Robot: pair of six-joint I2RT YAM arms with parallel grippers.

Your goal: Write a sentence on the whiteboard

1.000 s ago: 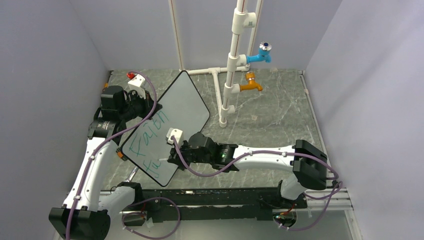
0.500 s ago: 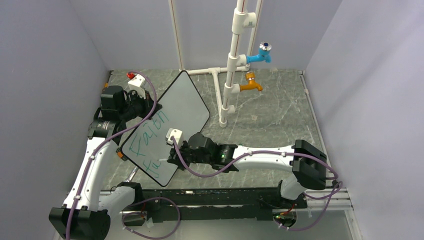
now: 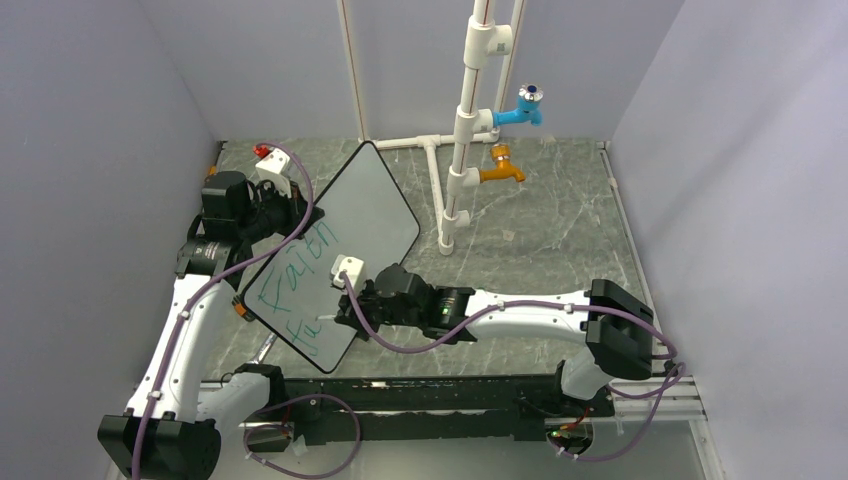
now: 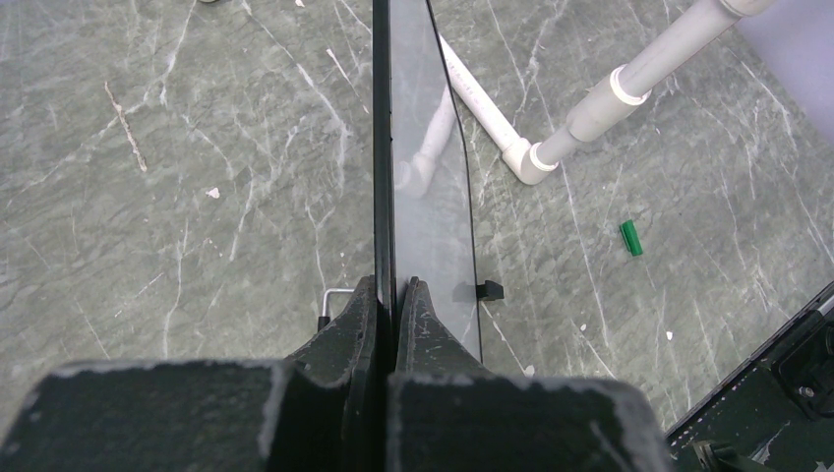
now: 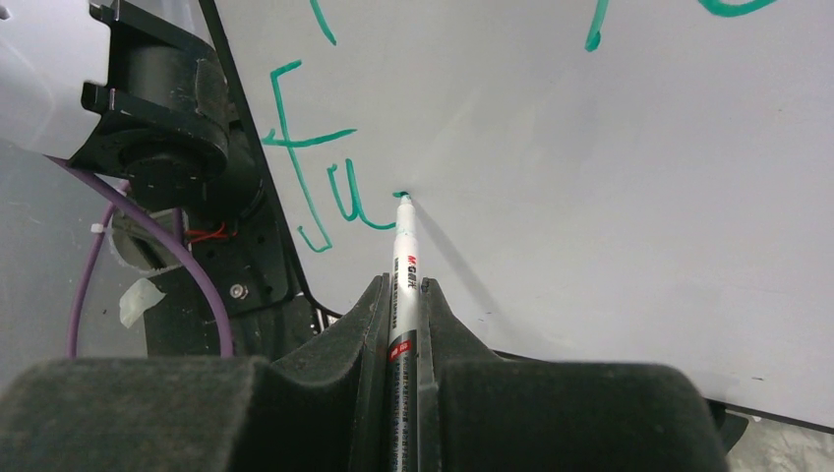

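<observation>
The whiteboard [image 3: 368, 195] is held tilted on edge above the table, with my left gripper [image 3: 283, 215] shut on its left rim. In the left wrist view the black rim [image 4: 382, 147] runs straight between my left gripper's [image 4: 393, 287] pinched fingers. The sentence [image 3: 305, 270] is green handwriting, reading "Faith" with "fu" [image 5: 325, 197] below it. My right gripper [image 5: 403, 287] is shut on a white marker [image 5: 404, 261] whose green tip touches the board just right of the "u". From above, the right gripper [image 3: 343, 305] is at the board's lower right.
A white pipe stand [image 3: 462, 130] with a blue tap [image 3: 525, 105] and an orange tap [image 3: 500, 173] rises behind the board. A green cap [image 4: 629, 238] and a small hex key [image 4: 330, 298] lie on the marble table. Grey walls close in on three sides.
The right gripper with the marker has shifted very slightly left along the board. The left arm and the board have stayed still.
</observation>
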